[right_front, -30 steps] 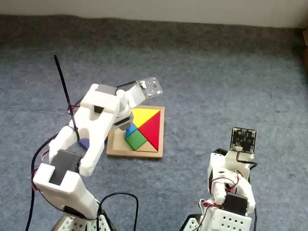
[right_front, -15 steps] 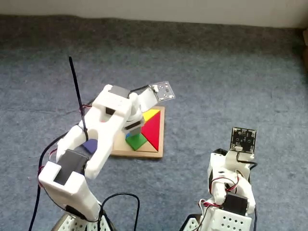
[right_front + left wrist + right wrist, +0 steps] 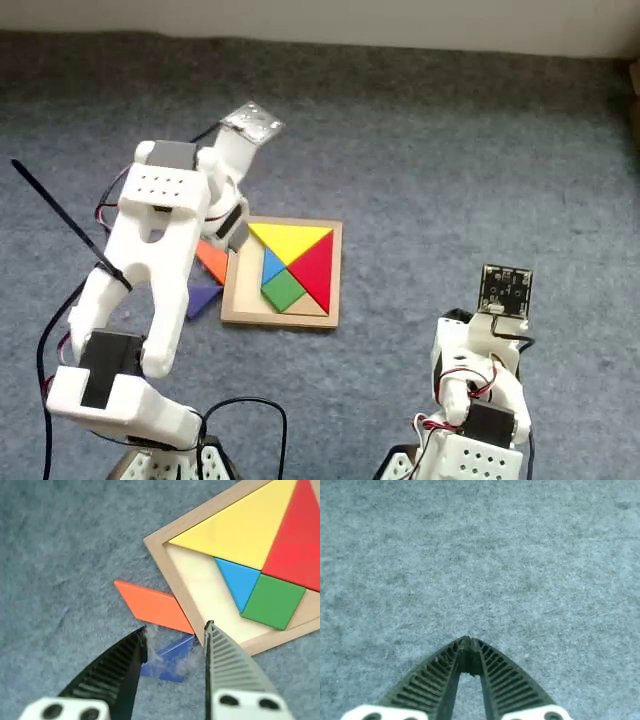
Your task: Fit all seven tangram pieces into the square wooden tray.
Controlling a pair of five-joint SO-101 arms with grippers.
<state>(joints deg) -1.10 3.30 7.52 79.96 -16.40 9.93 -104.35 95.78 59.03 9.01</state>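
Note:
The square wooden tray (image 3: 281, 318) lies mid-table and holds a yellow triangle (image 3: 290, 243), a red triangle (image 3: 315, 270), a small blue triangle (image 3: 270, 265) and a green square (image 3: 283, 290). Part of its floor (image 3: 200, 587) on the side toward the loose pieces is bare. An orange parallelogram (image 3: 212, 262) (image 3: 152, 607) lies on the carpet against that tray edge, with a purple-blue triangle (image 3: 203, 297) (image 3: 172, 655) beside it. My left gripper (image 3: 175, 628) hovers open and empty above these two pieces. My right gripper (image 3: 470, 641) is shut over bare carpet.
The right arm (image 3: 480, 385) stands folded at the front right, well apart from the tray. Grey carpet (image 3: 450, 160) covers the table, with free room behind and right of the tray. A black cable tie (image 3: 60, 215) sticks out from the left arm.
My left arm has swung left, off the tray, to above the loose orange and purple pieces. The yellow and blue triangles in the tray are now uncovered. The right arm has not moved.

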